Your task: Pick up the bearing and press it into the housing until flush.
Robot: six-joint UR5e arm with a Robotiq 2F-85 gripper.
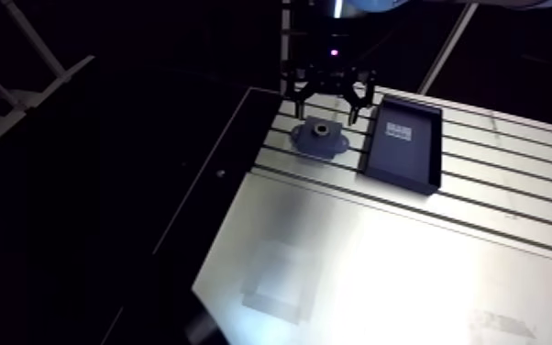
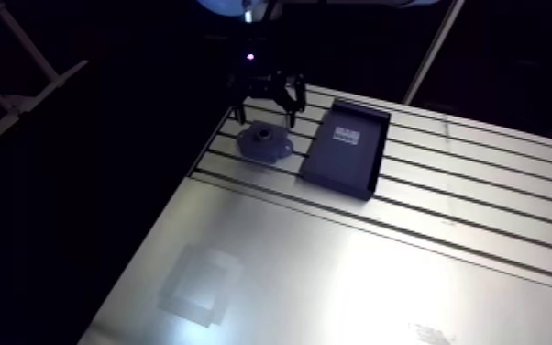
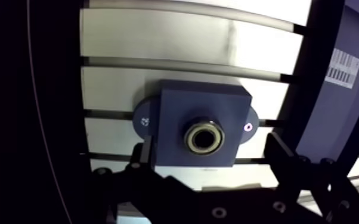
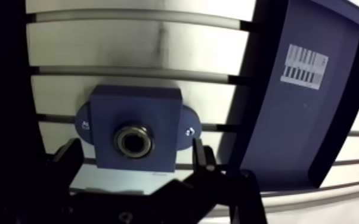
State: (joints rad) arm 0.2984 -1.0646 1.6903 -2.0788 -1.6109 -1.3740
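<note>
The arm comes down from the top edge of the arm view, with a light-blue joint cap (image 1: 371, 7) showing there. Its wrist (image 1: 331, 38) hangs close to vertical, and a small pinkish light (image 1: 334, 52) glows on it. Below the light the gripper (image 1: 324, 112) points straight down, its dark linkage splayed out to either side (rather like bent legs). In the wrist view the two black fingers (image 3: 280, 154) rise well apart, their tips at about the same level, so the jaws stand wide open. At the base of the fingers the link bars cross, with round pivot bolts (image 3: 219, 212) showing.
</note>
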